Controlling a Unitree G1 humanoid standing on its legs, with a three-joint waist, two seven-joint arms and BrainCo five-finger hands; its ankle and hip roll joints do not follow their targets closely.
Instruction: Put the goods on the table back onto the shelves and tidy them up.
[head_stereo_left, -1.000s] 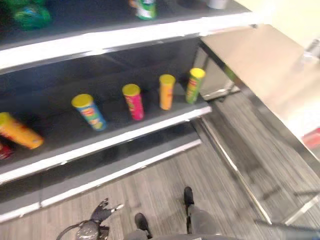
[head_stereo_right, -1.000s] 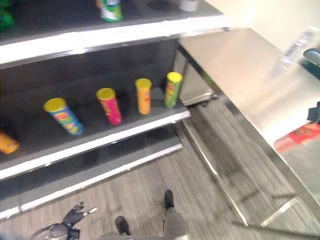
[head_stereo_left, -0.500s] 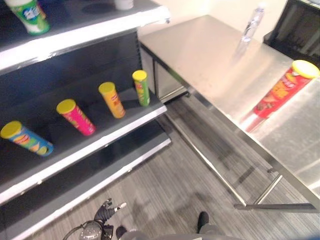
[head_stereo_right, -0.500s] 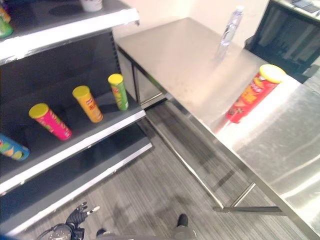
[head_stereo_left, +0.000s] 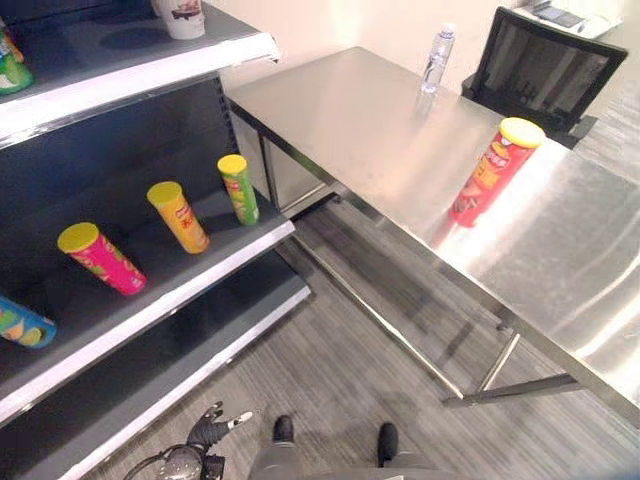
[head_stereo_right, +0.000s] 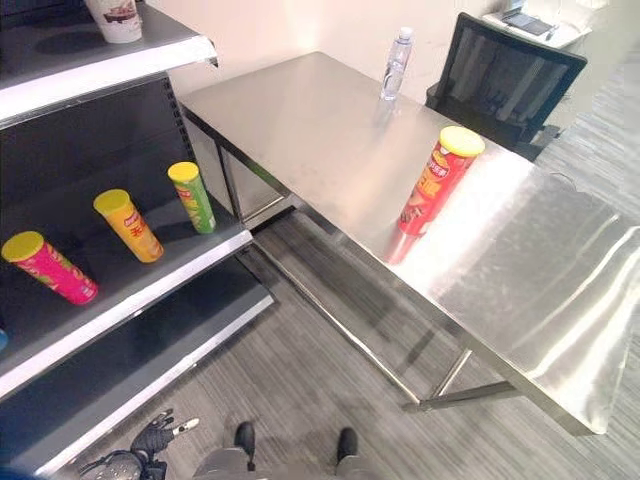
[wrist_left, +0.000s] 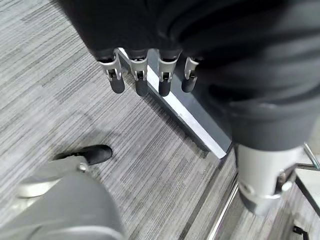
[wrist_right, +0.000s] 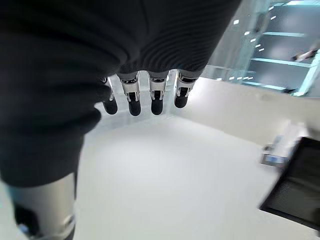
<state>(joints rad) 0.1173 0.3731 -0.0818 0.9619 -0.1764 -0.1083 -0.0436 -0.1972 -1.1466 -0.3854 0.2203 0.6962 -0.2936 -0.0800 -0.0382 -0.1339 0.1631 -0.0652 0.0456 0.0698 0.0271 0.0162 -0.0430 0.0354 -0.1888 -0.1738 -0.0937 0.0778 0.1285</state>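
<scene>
Presently, by view:

Left eye view, table: a long stainless-steel table (head_stereo_left: 400, 120) runs from beside the shelving toward the right.
Left eye view, task item: a tall red cylindrical crisp can with a yellow lid (head_stereo_left: 495, 172) stands upright on the table near its front edge, well apart from both hands.
Left eye view, other table item: a clear plastic water bottle (head_stereo_left: 434, 60) stands at the far edge; a black mesh office chair (head_stereo_left: 540, 75) sits behind the table.
Left eye view, shelving: a dark shelf unit with white edge strips (head_stereo_left: 160, 300) holds, on its middle shelf, a green crisp can (head_stereo_left: 238, 189), an orange crisp can (head_stereo_left: 179, 216), a pink crisp can (head_stereo_left: 97, 257) and a blue crisp can (head_stereo_left: 20, 323), all yellow-lidded where lids show, standing apart in a row.
Left eye view, upper shelf: a white paper cup (head_stereo_left: 182, 17) stands near the shelf's right end.
Left eye view, left hand: the left hand (head_stereo_left: 212, 429) hangs low over the grey plank floor (head_stereo_left: 350, 370), fingers loosely spread, holding nothing.

Right eye view: same layout; the red can stands between the water bottle and the table's front edge.

Left wrist view: fingers (wrist_left: 139, 75) hang straight and apart above the floor beside the shelf base, empty.

Right wrist view: the right hand (wrist_right: 145, 90) has fingers (wrist_right: 156, 97) straight, side by side, grasping nothing, with a pale surface beyond them.
</scene>
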